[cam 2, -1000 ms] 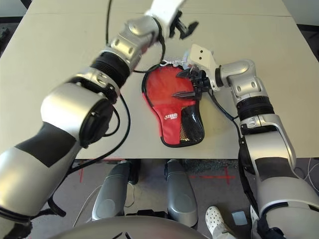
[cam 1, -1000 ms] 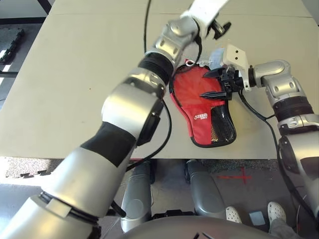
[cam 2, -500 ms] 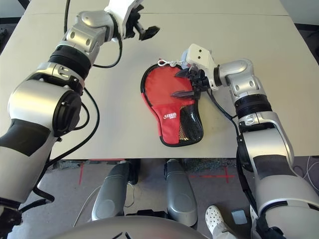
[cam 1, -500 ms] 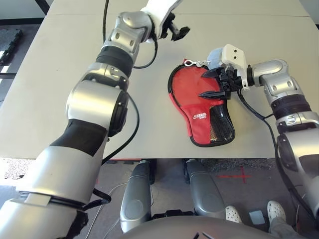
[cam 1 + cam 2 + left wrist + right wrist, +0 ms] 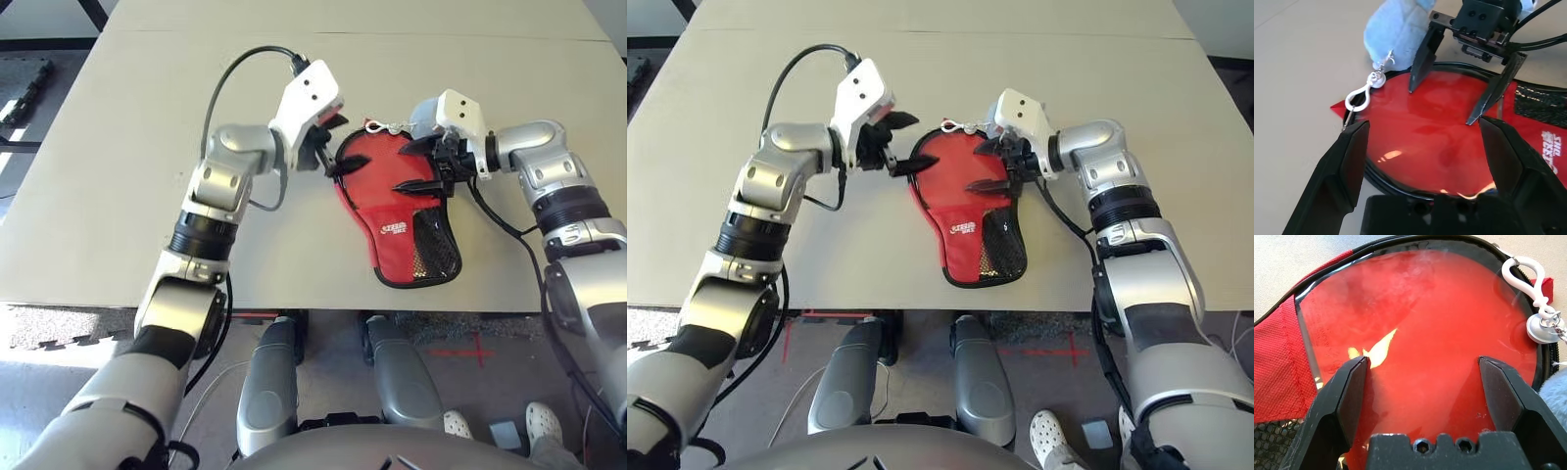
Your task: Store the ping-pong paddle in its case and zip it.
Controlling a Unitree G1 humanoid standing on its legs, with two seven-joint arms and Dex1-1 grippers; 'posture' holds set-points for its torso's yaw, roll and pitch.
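Note:
The red case (image 5: 407, 233), with black trim and a mesh pocket (image 5: 436, 245), lies flat near the table's front edge. Its round end is clear plastic on top, and the ping-pong paddle's glossy red face (image 5: 377, 176) lies inside it. The handle is hidden under the case's narrow part. My left gripper (image 5: 339, 147) is open at the round end's left rim, just above it. My right gripper (image 5: 400, 166) is open over the right half of the face (image 5: 1420, 323). In the left wrist view, the right gripper (image 5: 1442, 105) stands opposite, across the face (image 5: 1425, 147).
A white clip (image 5: 1359, 95) and a light blue fluffy charm (image 5: 1396, 29) hang from the zipper at the case's far end, beside the right gripper. The tan table (image 5: 118, 147) stretches bare to the left and far side. Its front edge runs just below the case.
My left arm has swung down from high over the far table to the case's left rim, and its gripper now faces the right one. The right arm and case stayed put.

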